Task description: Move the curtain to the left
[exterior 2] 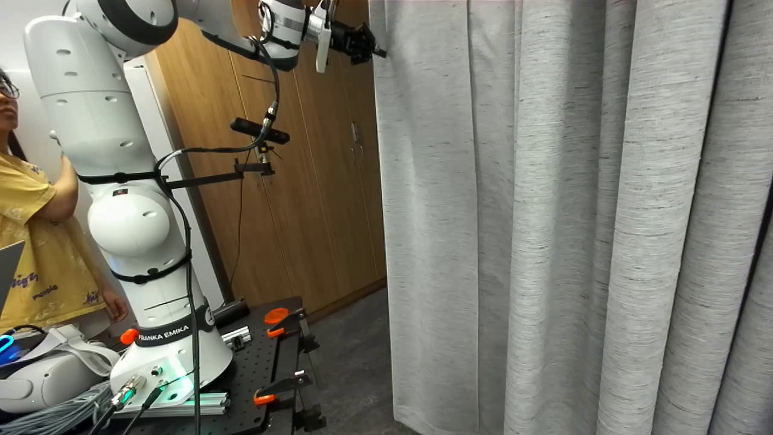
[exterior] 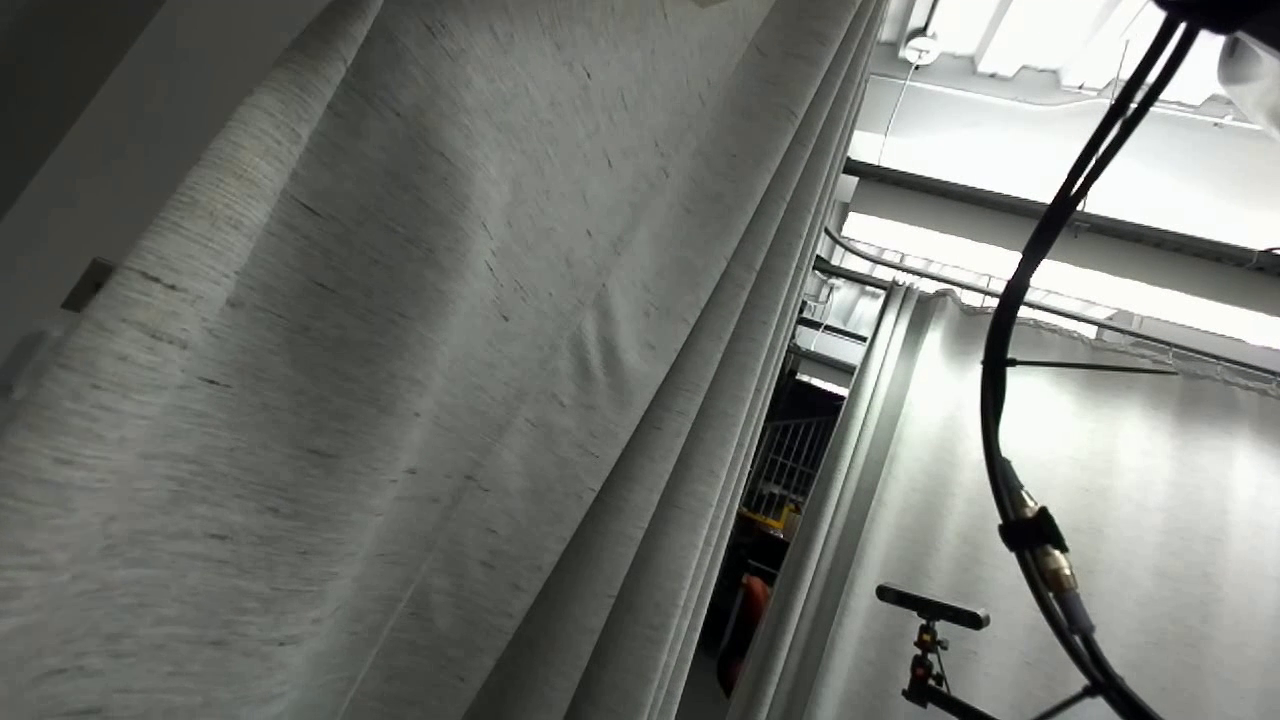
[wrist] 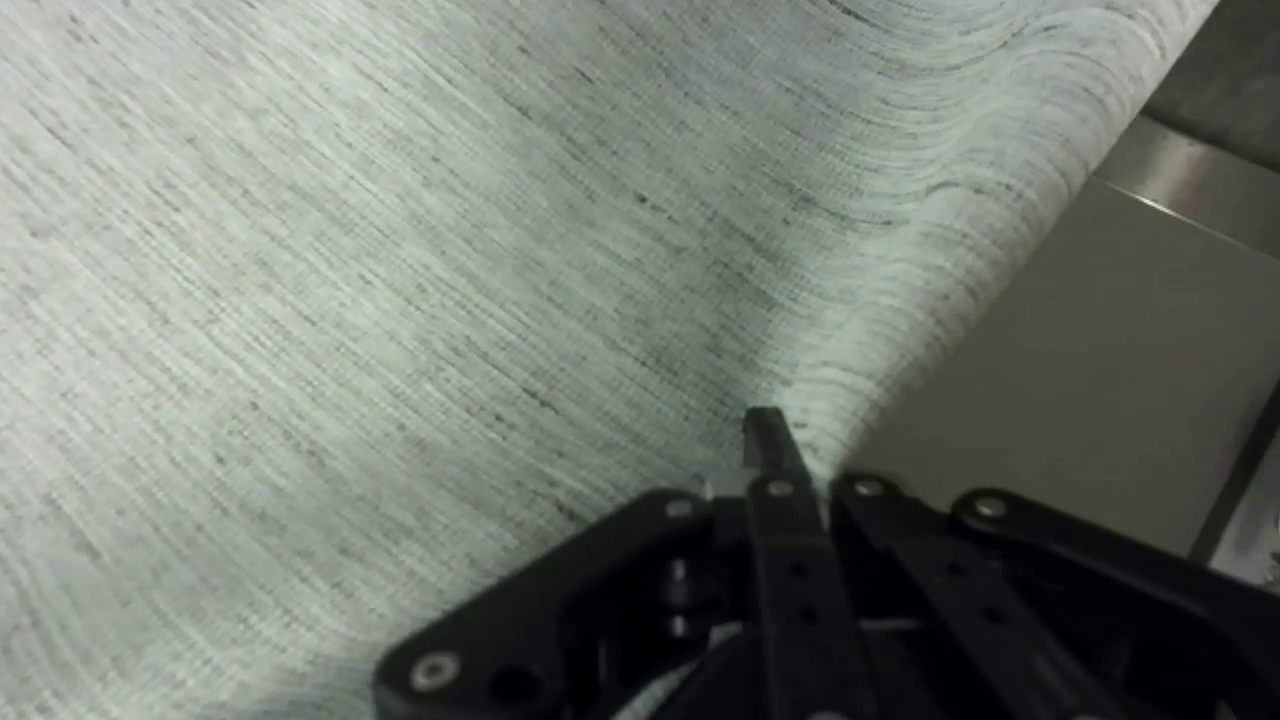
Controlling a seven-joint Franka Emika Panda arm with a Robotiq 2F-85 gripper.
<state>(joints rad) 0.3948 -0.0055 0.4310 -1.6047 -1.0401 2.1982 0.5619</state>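
The light grey curtain hangs in folds across the right of an exterior view [exterior 2: 561,211]. It fills much of an exterior view close up [exterior: 520,330] and most of the wrist view [wrist: 450,250]. My gripper [exterior 2: 379,53] is at the curtain's upper left edge, high up. In the wrist view the fingers [wrist: 805,460] are close together with the curtain's edge pinched between them, and the cloth narrows to a point there. One fingertip lies in front of the cloth; the other is mostly hidden behind the fold.
Wooden cabinets [exterior 2: 314,181] stand behind the arm. A person in yellow [exterior 2: 36,241] stands at the far left. The arm's base is on a black table [exterior 2: 278,350]. A camera on a bracket [exterior 2: 259,130] and a hanging cable [exterior: 1000,350] are near the arm.
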